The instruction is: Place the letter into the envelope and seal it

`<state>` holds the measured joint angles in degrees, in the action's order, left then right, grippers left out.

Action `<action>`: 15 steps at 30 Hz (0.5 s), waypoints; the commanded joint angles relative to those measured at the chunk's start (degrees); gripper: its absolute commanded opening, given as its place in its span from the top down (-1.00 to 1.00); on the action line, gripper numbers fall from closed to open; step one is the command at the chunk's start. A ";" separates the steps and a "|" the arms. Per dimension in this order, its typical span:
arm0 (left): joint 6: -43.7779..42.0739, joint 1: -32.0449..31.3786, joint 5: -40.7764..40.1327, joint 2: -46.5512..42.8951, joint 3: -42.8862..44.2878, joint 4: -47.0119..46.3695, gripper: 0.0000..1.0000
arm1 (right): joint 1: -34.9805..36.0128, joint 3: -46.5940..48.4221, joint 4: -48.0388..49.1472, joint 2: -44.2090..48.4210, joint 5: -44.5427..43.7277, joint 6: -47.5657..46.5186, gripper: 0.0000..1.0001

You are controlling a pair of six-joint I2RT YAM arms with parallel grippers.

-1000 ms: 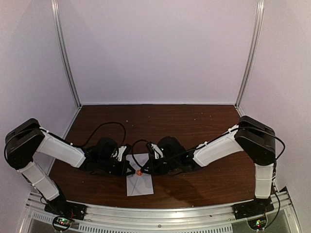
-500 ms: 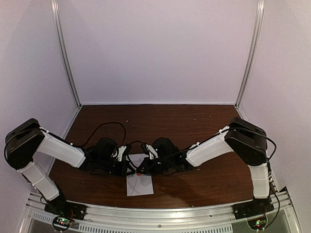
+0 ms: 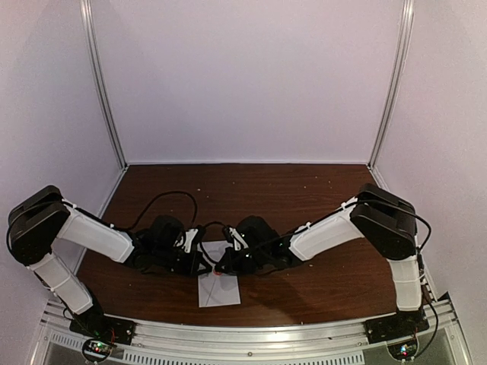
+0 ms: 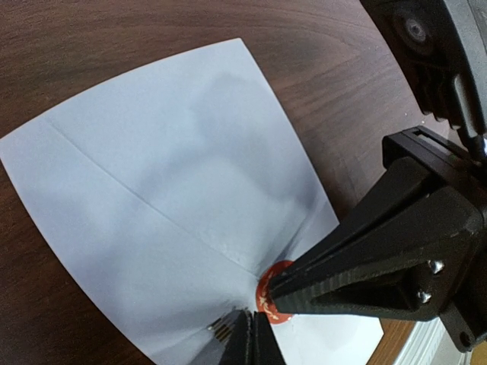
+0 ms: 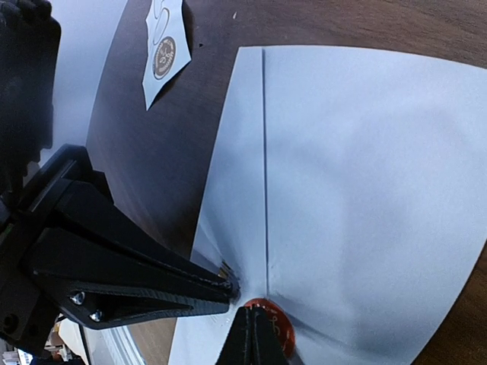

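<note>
envelope (image 3: 218, 289): flat on the table (image 3: 304, 190), toward 6 o'clock in the top view, flap folded down, its creases meeting at a red sticker (image 4: 266, 295)
left gripper (image 5: 227, 289): reaching in from 9 o'clock, fingers pinched together, tips pressed on the paper just beside the sticker (almost nose to nose with the other arm)
right gripper (image 4: 278, 293): in from 3 o'clock, fingers closed – tips touching the sticker
strip (image 5: 163, 49): white, round stickers on it, lying on the wood apart from the envelope – 11 o'clock in the right wrist view
</note>
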<state>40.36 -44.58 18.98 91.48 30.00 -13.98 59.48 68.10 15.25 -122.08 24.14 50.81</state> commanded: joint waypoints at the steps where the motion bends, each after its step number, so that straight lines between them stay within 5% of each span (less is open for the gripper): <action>1: -0.54 -0.07 -1.52 0.16 -1.50 2.75 1.00 | -0.77 -3.70 -6.66 0.36 -5.07 0.85 1.00; 15: -0.58 -0.09 -1.85 0.04 -1.35 3.08 1.00 | -0.57 -5.82 -8.17 1.80 -5.38 -0.06 1.00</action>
<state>40.36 -44.58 18.76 91.48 30.00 -13.98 59.16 64.84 15.38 -119.72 21.91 51.59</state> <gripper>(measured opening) 0.008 0.003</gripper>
